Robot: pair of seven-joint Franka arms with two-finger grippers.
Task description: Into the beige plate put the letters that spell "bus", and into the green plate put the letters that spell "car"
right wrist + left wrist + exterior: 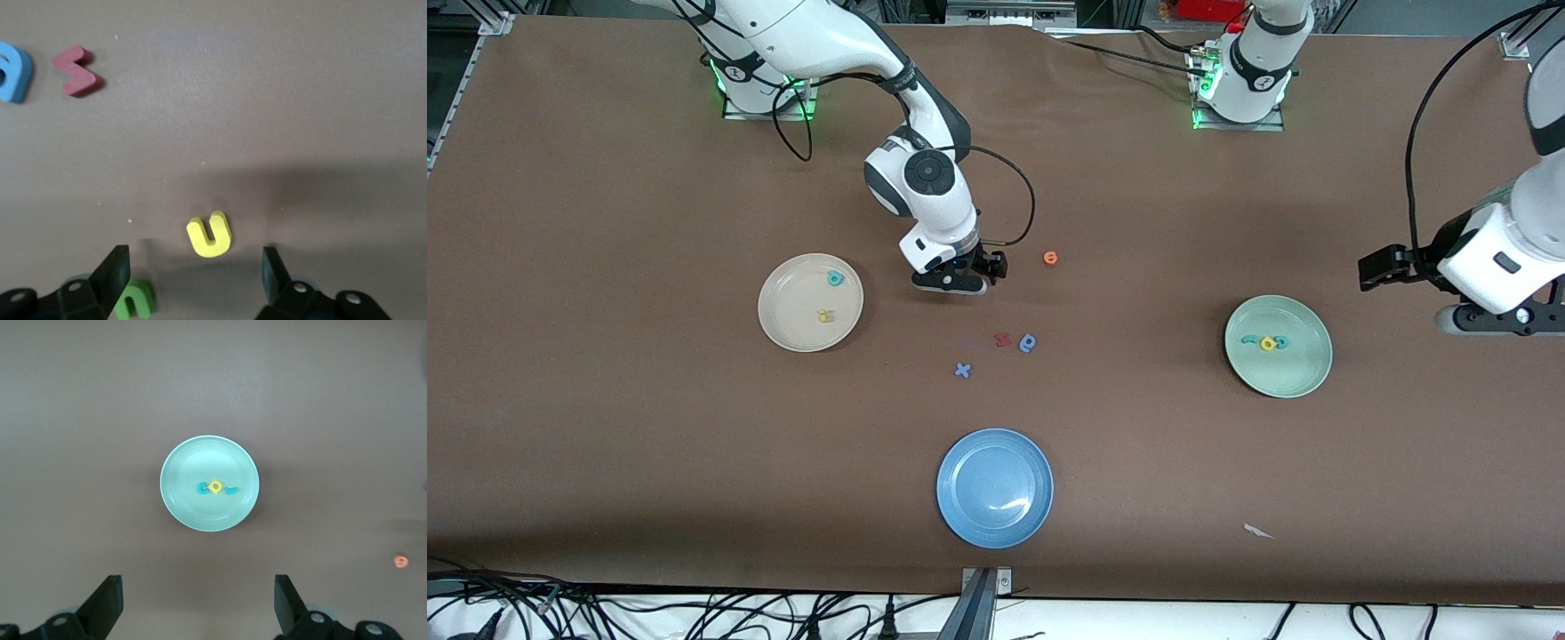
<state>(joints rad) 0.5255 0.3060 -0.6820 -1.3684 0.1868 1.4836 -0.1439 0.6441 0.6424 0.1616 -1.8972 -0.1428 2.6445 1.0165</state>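
Pickup of the yellow "u" [210, 234] is in hand: right gripper [190, 273], low at frame centre, jaws spread, must descend and pinch it for the beige plate [783, 331] centre-left; left gripper [198, 607] waits spread at the right edge.

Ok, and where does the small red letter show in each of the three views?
Front view: the red letter lies beside the blue rounded letter, nearer to the camera than the orange letter.
Left wrist view: not in it.
Right wrist view: the red letter lies well apart from the yellow u.
Shared landmark: the blue rounded letter, right beside the red one in both views that show it.
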